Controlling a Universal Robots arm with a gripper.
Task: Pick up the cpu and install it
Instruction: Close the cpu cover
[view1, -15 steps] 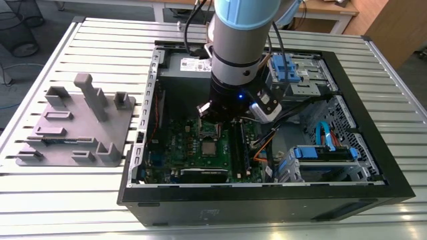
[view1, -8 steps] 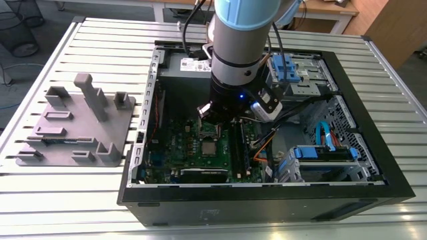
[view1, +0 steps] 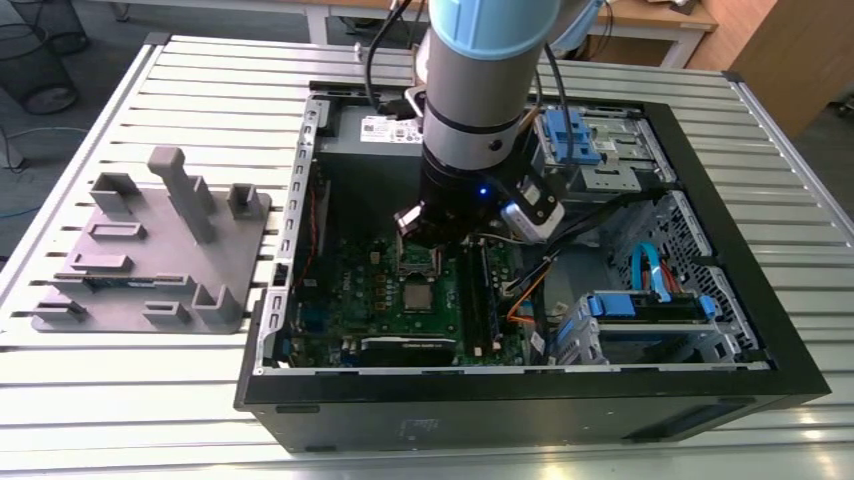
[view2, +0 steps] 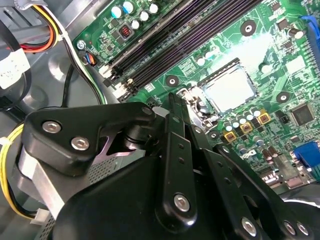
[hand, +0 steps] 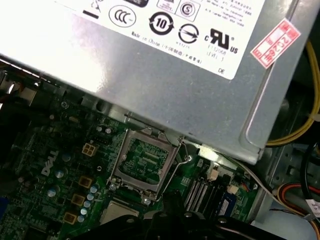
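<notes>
Jaws first: they are pressed together, though the gripper (view2: 175, 107) appears in the second wrist view as a stack of black links seen from behind, with the tips overlapping one another. Nothing pale sits between them that I can make out. The cpu (view2: 227, 90) lies just beyond the tips and apart from them, flat inside its socket on the motherboard (view2: 280, 60), its silvery top washed by glare. In the first wrist view the socket's hinged metal frame (hand: 145, 162) stands swung open beside it, on the side of the power supply (hand: 150, 65). To my eye the chip looks placed but not clamped. Work this close to the socket wants a straight, plumb line of travel with no sideways drag — the contacts under the chip would likely bend easily, and the raised frame and its thin lever (hand: 187, 157) stand near enough to catch a jaw. Whether the chip sits fully level is hard to judge, as glare hides its edges. In the exterior view the jaw tips are lost against the arm's dark wrist (view1: 461, 190), and the memory slots (view2: 165, 45) run off past the jaws.
</notes>
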